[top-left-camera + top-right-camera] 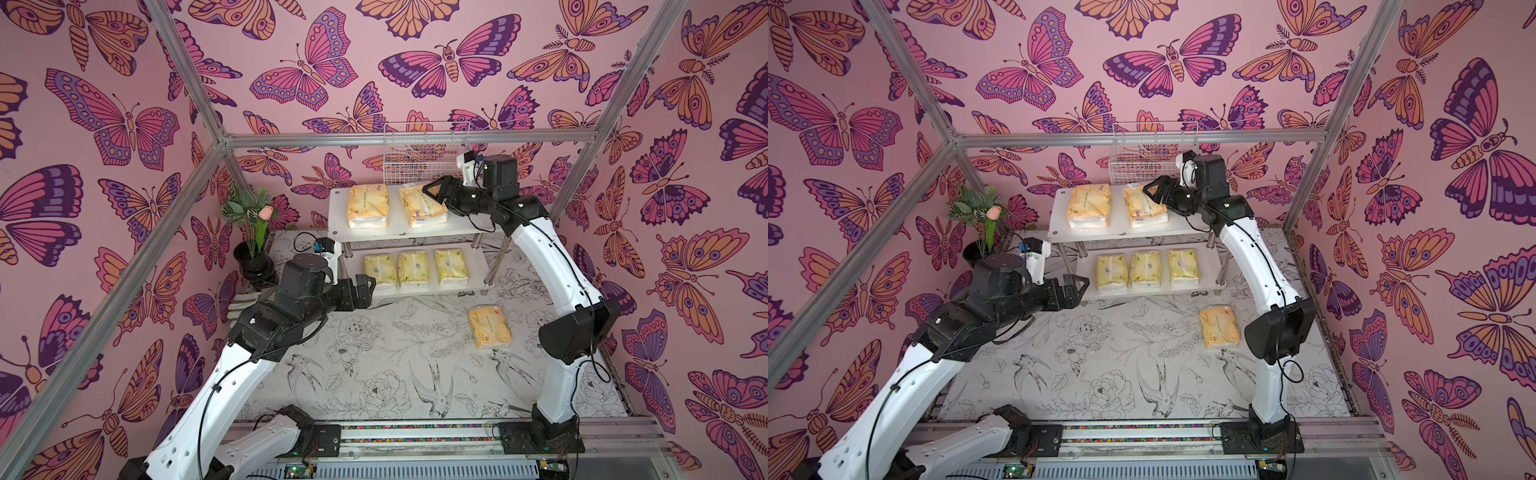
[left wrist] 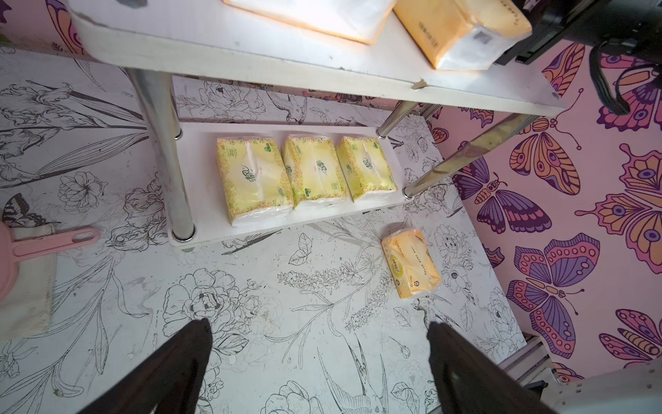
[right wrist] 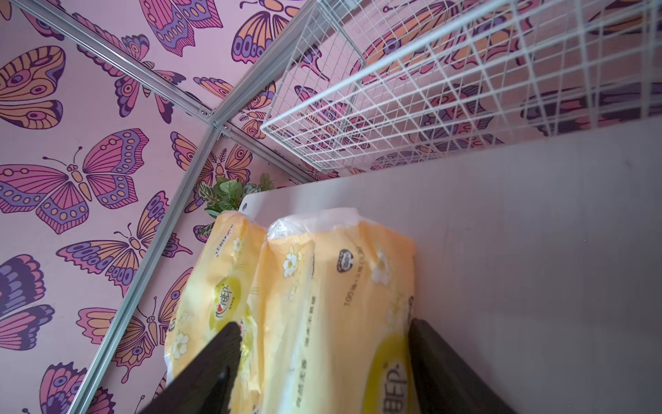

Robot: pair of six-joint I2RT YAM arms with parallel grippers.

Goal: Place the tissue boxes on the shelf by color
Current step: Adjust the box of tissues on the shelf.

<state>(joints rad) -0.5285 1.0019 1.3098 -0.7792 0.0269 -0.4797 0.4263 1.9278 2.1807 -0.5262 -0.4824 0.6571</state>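
Note:
The white two-tier shelf (image 1: 465, 224) stands at the back of the table. Three pale lemon tissue boxes (image 1: 413, 270) lie side by side on its lower board (image 2: 200, 215). Two orange tissue boxes lie on its top board, one on the left (image 1: 369, 206) and one beside it (image 1: 415, 214). My right gripper (image 1: 432, 193) (image 3: 322, 326) straddles that second box (image 3: 333, 286), a finger against each long side. A third orange box (image 1: 489, 327) (image 2: 410, 267) lies on the table. My left gripper (image 1: 368, 286) (image 2: 318, 322) hovers open and empty by the lower board's left end.
A white wire basket (image 1: 424, 153) hangs on the back wall just above the top board and close over my right wrist. A black vase with flowers (image 1: 253, 232) stands left of the shelf. A pink handle (image 2: 53, 242) and a cloth (image 2: 25, 286) lie to one side.

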